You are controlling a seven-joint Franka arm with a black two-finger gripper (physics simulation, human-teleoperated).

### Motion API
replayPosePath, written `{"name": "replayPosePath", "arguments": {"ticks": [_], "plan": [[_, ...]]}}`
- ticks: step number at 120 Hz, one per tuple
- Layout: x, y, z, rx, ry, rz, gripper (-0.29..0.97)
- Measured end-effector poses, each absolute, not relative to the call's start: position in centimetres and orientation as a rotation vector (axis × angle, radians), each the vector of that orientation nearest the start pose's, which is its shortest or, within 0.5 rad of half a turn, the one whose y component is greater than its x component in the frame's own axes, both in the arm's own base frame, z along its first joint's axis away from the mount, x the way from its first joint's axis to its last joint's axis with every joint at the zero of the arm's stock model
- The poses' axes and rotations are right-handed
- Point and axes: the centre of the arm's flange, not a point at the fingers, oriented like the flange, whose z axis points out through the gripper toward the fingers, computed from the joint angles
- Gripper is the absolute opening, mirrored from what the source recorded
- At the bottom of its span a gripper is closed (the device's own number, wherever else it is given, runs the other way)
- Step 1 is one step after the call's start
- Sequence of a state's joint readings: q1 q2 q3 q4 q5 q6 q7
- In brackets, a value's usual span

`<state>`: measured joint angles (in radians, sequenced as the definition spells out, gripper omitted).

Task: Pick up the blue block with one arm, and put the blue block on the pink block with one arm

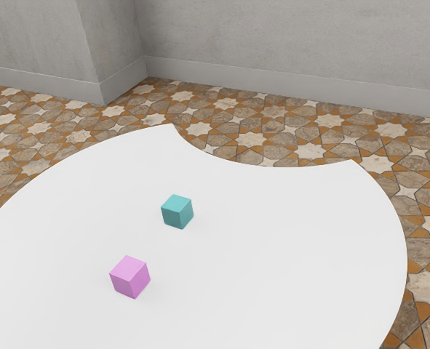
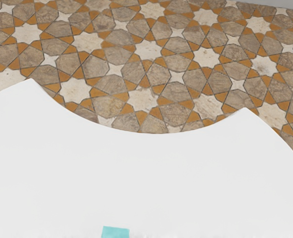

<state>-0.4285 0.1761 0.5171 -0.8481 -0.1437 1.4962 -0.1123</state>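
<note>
One blue block and one pink block sit on one white table. The blue block is a small teal-tinted cube, resting flat near the table's middle. It stands apart from the pink block, farther back and toward the exterior view's right. In the wrist view its edge shows at the bottom of the picture, left of centre. I cannot tell the gripper's state.
</note>
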Motion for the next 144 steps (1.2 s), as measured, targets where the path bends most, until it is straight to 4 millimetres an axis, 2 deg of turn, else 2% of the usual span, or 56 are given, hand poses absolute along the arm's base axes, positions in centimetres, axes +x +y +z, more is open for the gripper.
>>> {"name": "replayPosePath", "arguments": {"ticks": [14, 18, 26, 34, 43, 53, 60, 72, 84, 93, 103, 110, 118, 128, 134, 144], "plan": [[59.6, -3.3, 77.1, -3.116, -0.208, -0.529, 0.66], [60.3, -4.2, 74.3, -3.143, -0.188, -0.441, 0.66], [61.8, -7.5, 69.3, -3.165, -0.127, -0.323, 0.66], [63.5, -8.9, 65.8, -3.166, -0.134, -0.286, 0.66], [65.9, -7.3, 63.5, -3.144, -0.205, -0.322, 0.66], [69.2, -3.4, 61.1, -3.155, -0.287, -0.370, 0.66], [71.3, -1.9, 58.2, -3.162, -0.320, -0.373, 0.66], [74.1, -1.3, 53.7, -3.152, -0.343, -0.392, 0.66], [78.2, -1.9, 48.6, -3.164, -0.319, -0.440, 0.66], [80.7, -2.3, 45.7, -3.167, -0.292, -0.507, 0.66], [81.9, -2.3, 41.6, -3.181, -0.284, -0.499, 0.66], [82.0, -2.0, 39.8, -3.184, -0.291, -0.463, 0.66], [81.6, -1.3, 39.3, -3.189, -0.315, -0.376, 0.66], [79.6, 0.2, 40.2, -3.203, -0.372, -0.240, 0.66], [78.8, 0.5, 39.6, -3.210, -0.379, -0.186, 0.66], [76.3, 0.7, 37.8, -3.191, -0.349, -0.086, 0.66]]}}
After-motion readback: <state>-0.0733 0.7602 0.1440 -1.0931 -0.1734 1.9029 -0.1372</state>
